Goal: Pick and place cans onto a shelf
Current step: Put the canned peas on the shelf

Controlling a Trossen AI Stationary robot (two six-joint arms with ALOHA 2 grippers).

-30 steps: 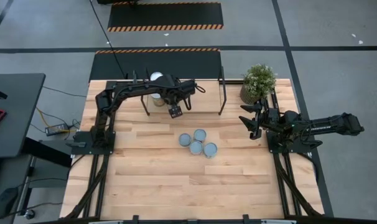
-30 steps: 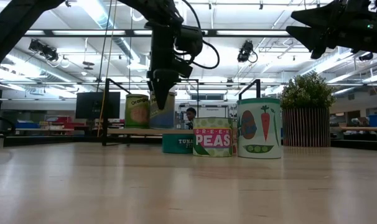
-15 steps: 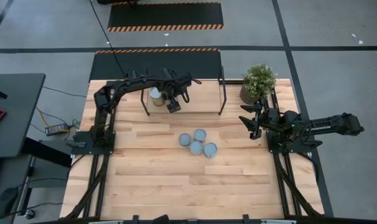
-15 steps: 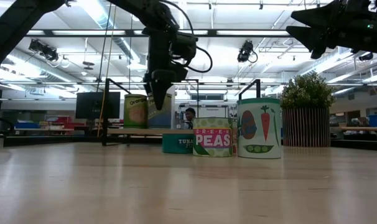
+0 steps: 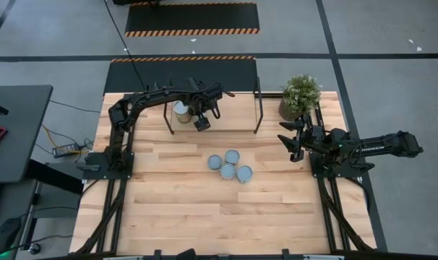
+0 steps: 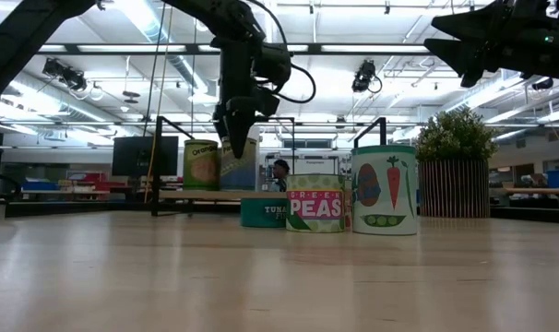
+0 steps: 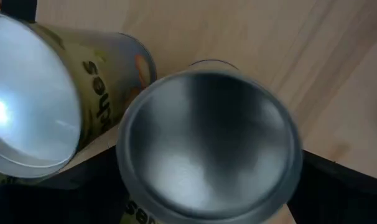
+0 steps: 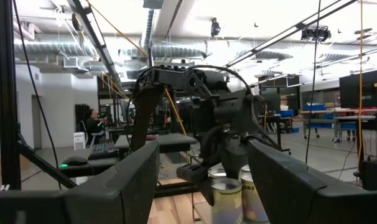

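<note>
With four cans (image 5: 229,167) waiting mid-table, the step at the shelf (image 5: 237,119) behind them calls for setting the can (image 7: 208,144) flat beside the one (image 7: 33,118) already there before release; the left gripper (image 5: 202,123) pinches it, while the right gripper (image 5: 290,143) waits spread near the plant (image 5: 300,94).

Wooden table (image 5: 175,195), 4 cans (image 5: 228,167), shelf (image 5: 233,119), plant (image 5: 300,94)

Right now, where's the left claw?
High view: left claw sits over the shelf at the table's far side, around a can beside the can already placed there.
</note>
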